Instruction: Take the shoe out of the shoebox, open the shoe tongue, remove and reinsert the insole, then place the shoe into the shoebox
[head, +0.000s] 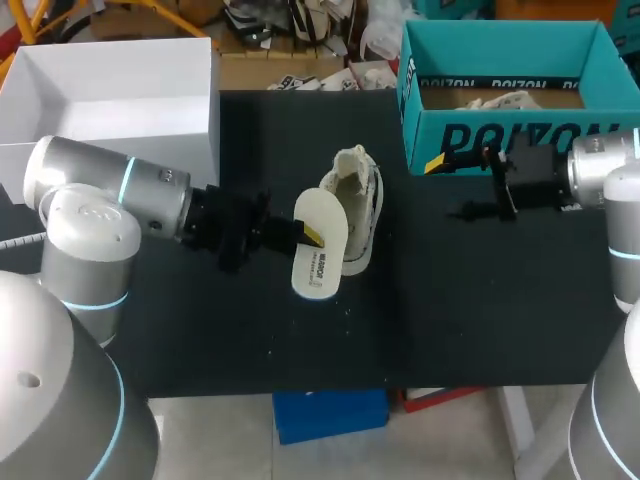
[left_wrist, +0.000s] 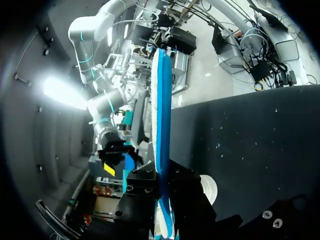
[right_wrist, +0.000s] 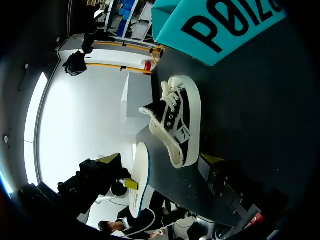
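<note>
A black and cream sneaker (head: 358, 210) (right_wrist: 179, 120) stands on the dark table (head: 480, 310) near the middle, its tongue pulled up. Right beside it my left gripper (head: 300, 236) (left_wrist: 162, 200) is shut on the white insole (head: 320, 255) (left_wrist: 161, 120) (right_wrist: 140, 175), which is held up in the air to the left of the shoe, clear of it. The teal shoebox (head: 500, 135) (right_wrist: 220, 30) sits open at the back right. In front of that box my right gripper (head: 452, 187) stands open with nothing in it, a short way to the right of the shoe.
A white open box (head: 110, 100) stands at the back left, behind my left arm. Bare dark tabletop stretches in front of the shoe and between the shoe and my right gripper.
</note>
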